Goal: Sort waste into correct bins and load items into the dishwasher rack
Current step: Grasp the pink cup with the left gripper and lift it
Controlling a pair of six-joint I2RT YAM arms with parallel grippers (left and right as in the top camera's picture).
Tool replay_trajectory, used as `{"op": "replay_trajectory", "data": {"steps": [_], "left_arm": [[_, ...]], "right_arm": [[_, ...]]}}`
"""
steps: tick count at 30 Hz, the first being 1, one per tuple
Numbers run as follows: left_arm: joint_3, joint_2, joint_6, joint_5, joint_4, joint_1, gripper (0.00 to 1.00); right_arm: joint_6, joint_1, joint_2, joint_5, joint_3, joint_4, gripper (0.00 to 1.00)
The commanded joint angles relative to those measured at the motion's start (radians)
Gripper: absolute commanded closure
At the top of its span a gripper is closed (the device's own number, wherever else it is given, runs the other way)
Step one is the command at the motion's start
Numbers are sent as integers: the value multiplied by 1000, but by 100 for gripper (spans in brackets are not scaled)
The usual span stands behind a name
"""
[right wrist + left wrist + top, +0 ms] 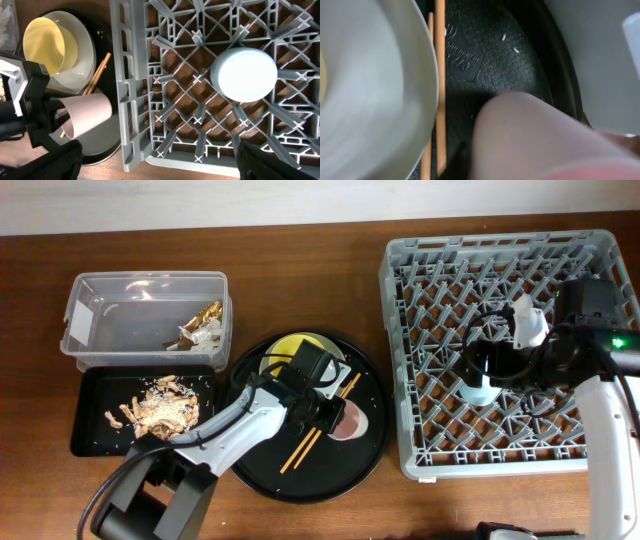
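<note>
Over the round black tray [335, 465] at six o'clock on the worktop, the left tool [328, 408] is clamped on the pink cup [352, 420] (tipped on its side, beside the chopsticks [300, 450]). At three o'clock the blue cup [480, 390] sits upside down in the dishwasher rack [392, 350], the right tool [157, 147] spread wide above it, empty.

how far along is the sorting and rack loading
Done: gold foil wrapper in clear plastic tub, brownish food scraps in black rectangular tray, small blue cup in grey dishwasher rack. In hand: left gripper holds small pink cup. Left: grey-green round plate, small yellow bowl, wooden chopsticks.
</note>
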Motion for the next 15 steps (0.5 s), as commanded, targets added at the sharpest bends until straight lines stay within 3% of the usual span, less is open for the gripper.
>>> {"op": "replay_trajectory", "data": {"steps": [1, 7, 10, 12, 13, 15], "left_arm": [[46, -34, -6, 6, -2, 10, 99], [109, -211, -42, 82, -47, 139, 100], [109, -282, -123, 165, -50, 245, 100], [109, -299, -205, 300, -39, 335, 100], [109, -290, -262, 473, -18, 396, 100], [109, -272, -269, 679, 23, 440, 100]], "right_arm": [[-10, 5, -5, 2, 19, 3, 1], [6, 3, -5, 106, 19, 31, 1], [76, 3, 5, 124, 19, 45, 1], [10, 7, 20, -37, 19, 43, 1], [-123, 26, 38, -238, 18, 36, 1], [-245, 63, 61, -435, 18, 21, 1]]}}
